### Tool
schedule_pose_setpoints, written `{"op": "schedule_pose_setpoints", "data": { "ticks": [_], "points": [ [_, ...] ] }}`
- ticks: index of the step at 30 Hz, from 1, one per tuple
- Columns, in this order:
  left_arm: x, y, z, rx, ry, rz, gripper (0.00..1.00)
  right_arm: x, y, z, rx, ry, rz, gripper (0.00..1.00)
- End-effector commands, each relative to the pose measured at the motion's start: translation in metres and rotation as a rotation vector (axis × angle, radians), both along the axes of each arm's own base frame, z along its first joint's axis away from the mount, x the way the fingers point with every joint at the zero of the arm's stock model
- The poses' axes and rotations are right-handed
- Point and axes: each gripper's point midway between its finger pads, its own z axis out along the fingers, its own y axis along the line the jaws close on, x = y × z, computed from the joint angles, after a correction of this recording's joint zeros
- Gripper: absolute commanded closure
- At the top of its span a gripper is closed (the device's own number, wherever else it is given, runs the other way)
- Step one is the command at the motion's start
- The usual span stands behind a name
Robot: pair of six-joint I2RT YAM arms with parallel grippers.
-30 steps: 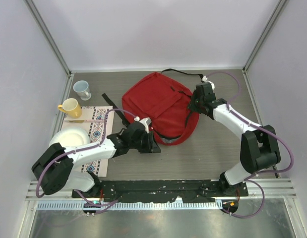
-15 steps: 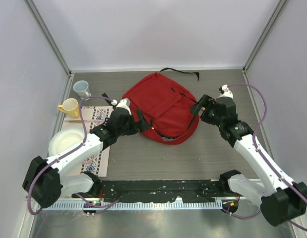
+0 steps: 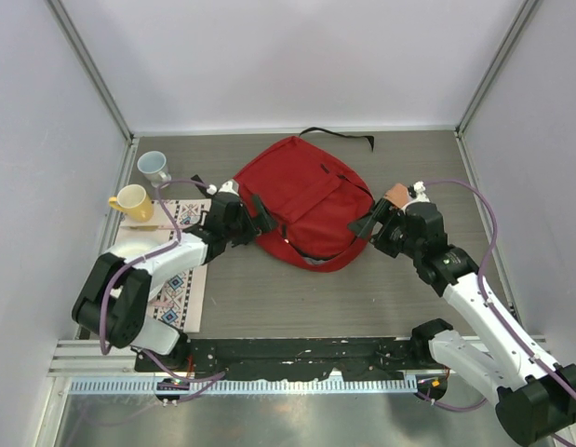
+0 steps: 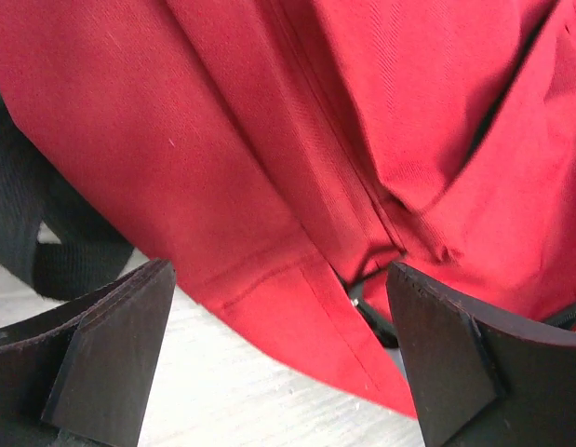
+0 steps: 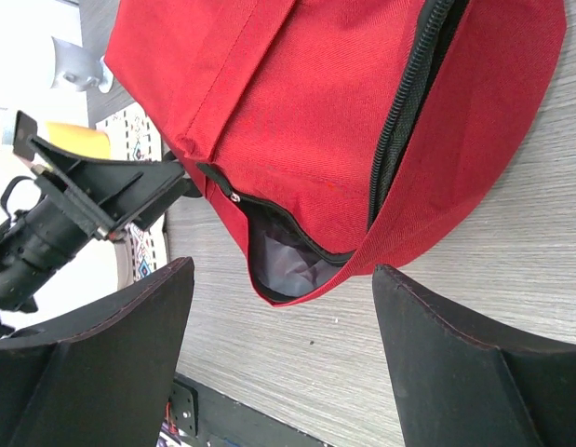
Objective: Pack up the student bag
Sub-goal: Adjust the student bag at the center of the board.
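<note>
Leftmost, at the far left corner of the grey wood-grain table (image 3: 297, 298), a pale blue ceramic mug (image 3: 154, 168) and a yellow ceramic mug (image 3: 131, 202) stand beside a white cloth placemat with a geometric woven pattern (image 3: 180, 270), well out of the working area. Next, the left gripper (image 4: 280, 279) has its fingers spread wide, straddling the near left hem of the large soft red fabric backpack (image 3: 306, 191) and clamping nothing. The backpack lies flat at the middle of the table, towards the far side, front pocket up, its black webbing strap (image 3: 339, 133) trailing at the far edge. Along its near edge a partly unzipped black-trimmed opening (image 5: 288, 265) gapes, showing grey lining. At the bag's near right corner the right gripper (image 5: 283, 270) is likewise spread and empty. Flanking the opening this way probably sets both arms up to catch the fabric and hold the mouth wide for packing. No brand, label or legible writing shows anywhere.
</note>
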Motion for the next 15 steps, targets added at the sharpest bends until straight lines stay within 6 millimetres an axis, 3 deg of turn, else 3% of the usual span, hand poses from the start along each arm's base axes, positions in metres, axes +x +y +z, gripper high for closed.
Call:
{"op": "schedule_pose_setpoints", "data": {
  "ticks": [1, 8, 11, 15],
  "points": [
    [0.034, 0.002, 0.007, -0.063, -0.067, 0.078, 0.0, 0.005, 0.009, 0.021, 0.047, -0.051, 0.02, 0.18],
    [0.047, 0.005, -0.028, -0.078, -0.019, 0.124, 0.02, 0.004, 0.017, 0.026, 0.068, -0.062, 0.048, 0.18],
    [0.051, 0.002, -0.042, -0.121, 0.002, 0.134, 0.09, 0.002, 0.027, 0.027, 0.073, -0.066, 0.081, 0.18],
    [0.051, -0.003, -0.061, -0.147, 0.042, 0.131, 0.3, -0.004, 0.044, 0.03, 0.05, -0.082, 0.13, 0.17]
  ]
}}
